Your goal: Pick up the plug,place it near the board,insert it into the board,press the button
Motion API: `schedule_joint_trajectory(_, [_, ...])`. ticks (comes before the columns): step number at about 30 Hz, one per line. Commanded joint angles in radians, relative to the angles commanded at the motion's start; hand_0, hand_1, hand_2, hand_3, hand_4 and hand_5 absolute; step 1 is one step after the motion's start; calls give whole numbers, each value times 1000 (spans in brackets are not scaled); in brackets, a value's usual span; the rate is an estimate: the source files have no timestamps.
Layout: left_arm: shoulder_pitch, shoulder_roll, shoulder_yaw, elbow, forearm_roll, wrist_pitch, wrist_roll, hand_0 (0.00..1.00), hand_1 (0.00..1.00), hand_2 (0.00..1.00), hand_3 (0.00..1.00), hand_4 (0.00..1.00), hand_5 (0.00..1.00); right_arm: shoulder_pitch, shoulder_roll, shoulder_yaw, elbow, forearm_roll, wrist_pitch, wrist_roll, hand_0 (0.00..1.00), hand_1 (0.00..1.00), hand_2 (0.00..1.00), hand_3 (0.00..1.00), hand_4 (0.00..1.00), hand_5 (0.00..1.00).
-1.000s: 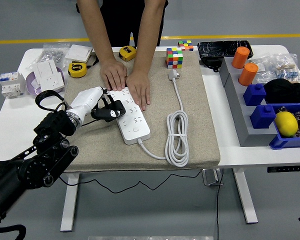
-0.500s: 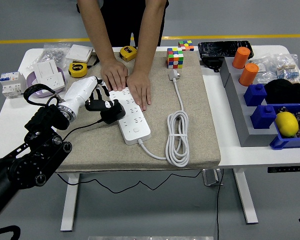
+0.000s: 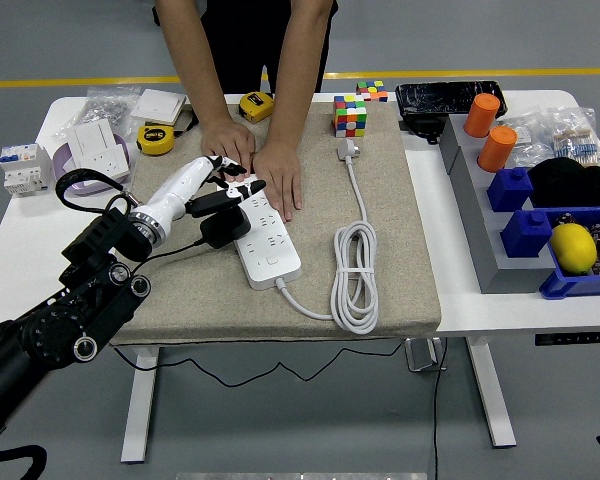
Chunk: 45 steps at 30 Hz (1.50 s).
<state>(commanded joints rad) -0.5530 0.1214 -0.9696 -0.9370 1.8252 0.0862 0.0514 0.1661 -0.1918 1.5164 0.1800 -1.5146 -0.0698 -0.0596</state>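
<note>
The white power strip (image 3: pixel 268 240) lies at an angle on the grey mat (image 3: pixel 380 200). A black plug (image 3: pixel 224 229) stands at the strip's left edge, its thin black cable trailing left. My left hand (image 3: pixel 232 186), white with black fingers, hovers just above the plug with its fingers stretched out over the strip; the plug sits below them, not clasped. A person at the far side presses both hands (image 3: pixel 278 175) flat on the strip's far end. My right arm is out of view.
The strip's white cord lies coiled (image 3: pixel 355 270) to its right. At the back stand a colour cube (image 3: pixel 349 115) and yellow tape measures (image 3: pixel 155 139). White sockets (image 3: pixel 92 145) sit far left. Grey steps with orange cylinders (image 3: pixel 496 148), blue bins and a lemon (image 3: pixel 571 247) fill the right.
My left hand has let go of the plug, lifted and spread its fingers toward the person's hands. The plug now stands at the strip's left edge. The person's hands stayed put.
</note>
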Motion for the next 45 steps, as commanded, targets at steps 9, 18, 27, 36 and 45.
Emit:
schedule_joint_trajectory(9, [-13,-12,86,84,110,79,1,733,746,679,739,998,376,-1,-1,7,0,-6,1,-3,998,836,736,748,998,870])
schedule_joint_trajectory(18, [-19,-18,136,109,184,123,15,518,597,545,590,998,262,3,-1,5,0,-3,1,1,998,836,736,749,998,872])
schedule_joint_trajectory(27, [-21,-21,134,112,216,180,12,260,241,418,521,796,109,-1,-2,8,0,-9,3,0,998,836,737,749,998,873])
schedule_joint_trajectory(36, [-21,-30,125,141,226,199,10,223,163,348,515,759,97,-2,-2,7,0,-11,3,0,998,836,737,749,998,873])
schedule_joint_trajectory(45, [-8,-31,81,137,236,197,11,204,105,225,479,740,89,-6,-2,6,0,-12,4,-1,998,836,738,750,998,872])
